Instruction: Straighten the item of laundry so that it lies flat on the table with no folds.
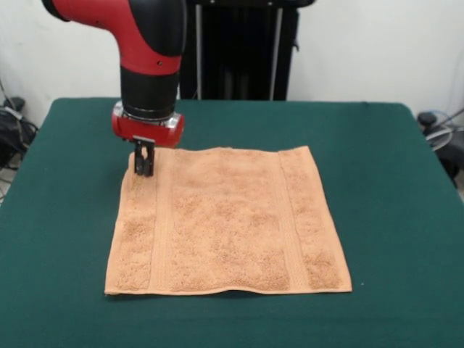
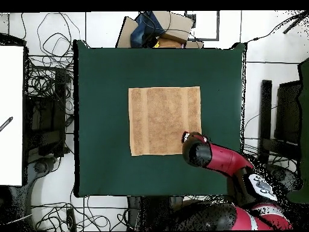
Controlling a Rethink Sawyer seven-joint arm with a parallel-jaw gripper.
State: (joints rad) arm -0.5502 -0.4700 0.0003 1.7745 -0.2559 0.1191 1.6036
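The light orange-tan towel (image 1: 228, 221) lies spread out, nearly flat and roughly square on the green table (image 1: 384, 159), with a band stripe near its left and right edges. My gripper (image 1: 143, 171) comes straight down onto the towel's far left corner and is shut on that corner, which is slightly raised. In the overhead view the towel (image 2: 164, 121) lies at the middle of the table (image 2: 102, 90). There the arm's head (image 2: 196, 151) covers the towel's lower right corner and hides the gripper.
Green table surface surrounds the towel on all sides. Cables (image 2: 51, 72) and equipment lie on the floor around the table, and a white surface (image 2: 11, 115) stands at the overhead view's left. The robot's black pedestal (image 1: 239, 51) stands behind the table's far edge.
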